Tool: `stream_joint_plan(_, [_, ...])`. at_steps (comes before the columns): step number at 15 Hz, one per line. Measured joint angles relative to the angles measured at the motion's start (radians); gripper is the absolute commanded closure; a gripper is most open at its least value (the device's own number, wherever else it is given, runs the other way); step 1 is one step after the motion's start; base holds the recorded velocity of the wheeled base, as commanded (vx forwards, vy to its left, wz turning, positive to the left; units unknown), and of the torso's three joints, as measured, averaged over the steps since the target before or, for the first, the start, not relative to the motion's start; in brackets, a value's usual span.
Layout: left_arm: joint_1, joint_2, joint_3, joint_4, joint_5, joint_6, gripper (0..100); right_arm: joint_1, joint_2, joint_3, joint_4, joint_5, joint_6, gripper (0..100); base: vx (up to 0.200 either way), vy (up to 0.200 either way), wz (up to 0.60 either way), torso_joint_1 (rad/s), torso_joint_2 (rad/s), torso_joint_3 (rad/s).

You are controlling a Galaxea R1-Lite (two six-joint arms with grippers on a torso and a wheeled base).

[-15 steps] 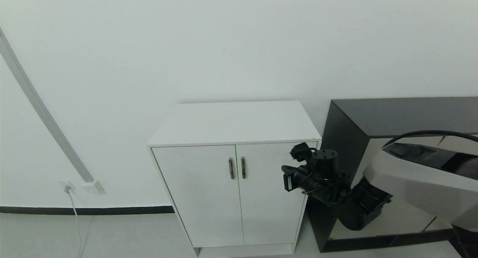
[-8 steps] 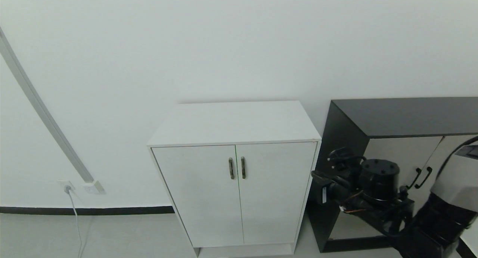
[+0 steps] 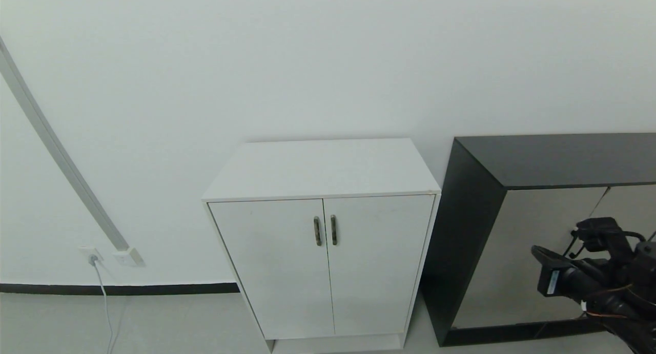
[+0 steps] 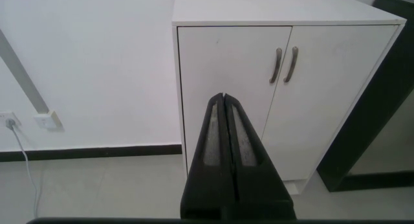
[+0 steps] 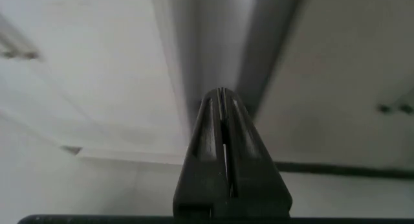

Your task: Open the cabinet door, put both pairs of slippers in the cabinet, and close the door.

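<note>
Plain white wall fills the head view, with a grey floor (image 3: 169,318) below and a dark skirting strip (image 3: 118,289) between them. Against the wall stands the white cabinet (image 3: 323,169), both doors (image 3: 277,267) shut flush and two dark upright handles (image 3: 325,230) side by side at the middle seam. A black sideboard (image 3: 553,159) stands just beside the cabinet on the robot's right. Left of the cabinet a grey conduit (image 3: 56,149) slants down the wall to a wall socket (image 3: 91,254), and a pale cable (image 3: 105,303) hangs from it toward the floor. The right gripper (image 3: 544,269) hangs in front of the sideboard's pale front, well apart from the cabinet.

From the left wrist, the left gripper (image 4: 224,98) points at the cabinet (image 4: 284,7) from a distance. Its fingers (image 4: 210,140) are pressed flat together with nothing between them. The handles (image 4: 284,65) sit beyond the tip, and the doors are closed. The socket (image 4: 45,120) and cable (image 4: 26,166) show on the wall to the cabinet's side.

From the right wrist, the right gripper (image 5: 222,94) has its fingers (image 5: 207,133) closed tight against each other, holding nothing. Behind it are blurred pale panels with a dark upright band between them; which furniture they belong to cannot be told.
</note>
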Motion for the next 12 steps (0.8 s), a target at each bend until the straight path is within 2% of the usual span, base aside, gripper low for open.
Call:
stream_joint_plan(2, [0.0,0.0,0.0,0.0,0.0,0.0,100,-0.067,-0.049,0.05,-0.001,0.001,0.006,100,0.0,0.0,0.0,0.0,0.0,0.0])
stream_joint_plan(4, [0.0,0.0,0.0,0.0,0.0,0.0,100,-0.13,-0.119,0.062,0.07,0.005,0.009,100,0.0,0.0,0.0,0.0,0.0,0.0])
stream_joint_plan(7, [0.0,0.0,0.0,0.0,0.0,-0.001,100,-0.181,-0.265,0.066,0.269,0.023,0.011,100,0.0,0.0,0.0,0.0,0.0,0.0])
stream_joint_plan(12, [0.0,0.0,0.0,0.0,0.0,-0.002,100,-0.197,-0.53,0.066,0.605,0.066,0.011,100,0.0,0.0,0.0,0.0,0.0,0.0])
